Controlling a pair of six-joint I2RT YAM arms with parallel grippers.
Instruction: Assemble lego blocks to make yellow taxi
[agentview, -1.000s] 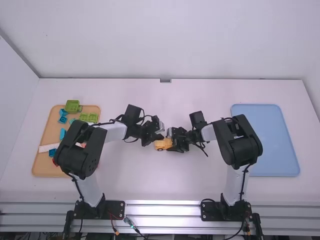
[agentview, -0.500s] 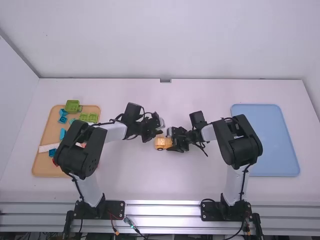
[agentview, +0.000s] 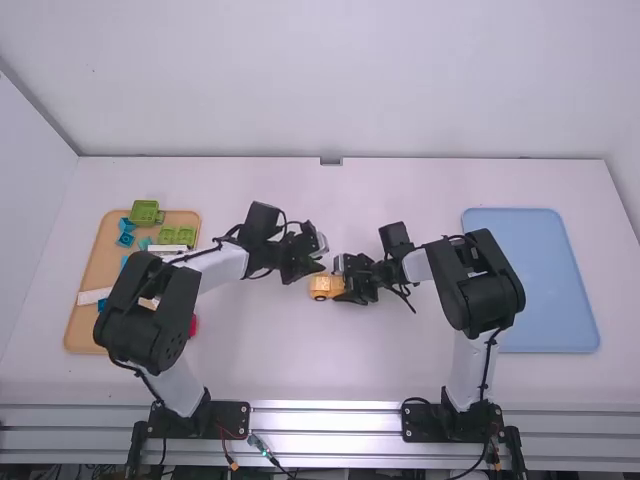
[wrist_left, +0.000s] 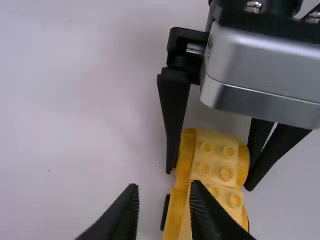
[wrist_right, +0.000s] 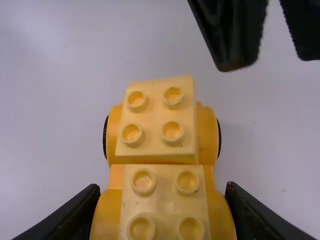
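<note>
On the bench (agentview: 280, 360), the car (wrist_right: 159, 150) is clasped at its sides by the right hand (wrist_left: 210, 178); nothing is held by the left hand (wrist_left: 165, 186), its fingers parted. Assembly seems underway; next, any missing piece should be fetched from the blocks (agentview: 178, 235).

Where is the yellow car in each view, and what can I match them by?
High view: the car is just below the picture's middle.
Left wrist view: one end is between the right gripper's fingers; the other is partly behind a finger of the left gripper.
Right wrist view: it runs from the picture's middle to the edge, its near end between that arm's fingers.
Shared landmark: the right gripper, at the car.
</note>
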